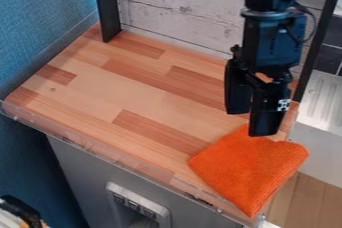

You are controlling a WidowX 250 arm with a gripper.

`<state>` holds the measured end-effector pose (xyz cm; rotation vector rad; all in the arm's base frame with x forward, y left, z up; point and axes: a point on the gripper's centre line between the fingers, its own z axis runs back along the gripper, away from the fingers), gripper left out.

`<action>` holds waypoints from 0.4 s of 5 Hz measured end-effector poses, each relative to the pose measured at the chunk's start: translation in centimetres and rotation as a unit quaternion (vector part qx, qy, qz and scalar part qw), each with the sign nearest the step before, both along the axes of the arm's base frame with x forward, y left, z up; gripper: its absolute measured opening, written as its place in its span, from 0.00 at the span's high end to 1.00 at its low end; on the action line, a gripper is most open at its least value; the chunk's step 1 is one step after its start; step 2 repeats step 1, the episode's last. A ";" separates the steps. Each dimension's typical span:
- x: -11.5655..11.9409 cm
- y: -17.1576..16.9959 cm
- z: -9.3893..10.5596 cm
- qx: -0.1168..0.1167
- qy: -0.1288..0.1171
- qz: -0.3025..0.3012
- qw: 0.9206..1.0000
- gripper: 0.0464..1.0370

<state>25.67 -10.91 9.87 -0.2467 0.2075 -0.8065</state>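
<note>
The black gripper (pixel 250 122) hangs down at the right side of the wooden counter, its two fingers apart with nothing between them. Just below it lies an orange cloth (pixel 250 169) at the counter's front right corner. The cloth is spread roughly flat, and its right part reaches past the counter's edge. One fingertip overlaps the cloth's upper edge in view; whether it touches the cloth I cannot tell.
The wooden counter (pixel 120 89) has a clear raised lip (pixel 100 147) along its front. A black post (pixel 106 7) stands at the back left, another at the right. Behind is a whitish plank wall (pixel 180 9); a white surface (pixel 324 102) lies to the right.
</note>
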 end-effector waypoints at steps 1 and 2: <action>-0.1 0.0 0.4 0.057 0.026 -0.015 0.998 0.04; -0.1 0.0 0.4 0.057 0.026 -0.015 0.998 0.04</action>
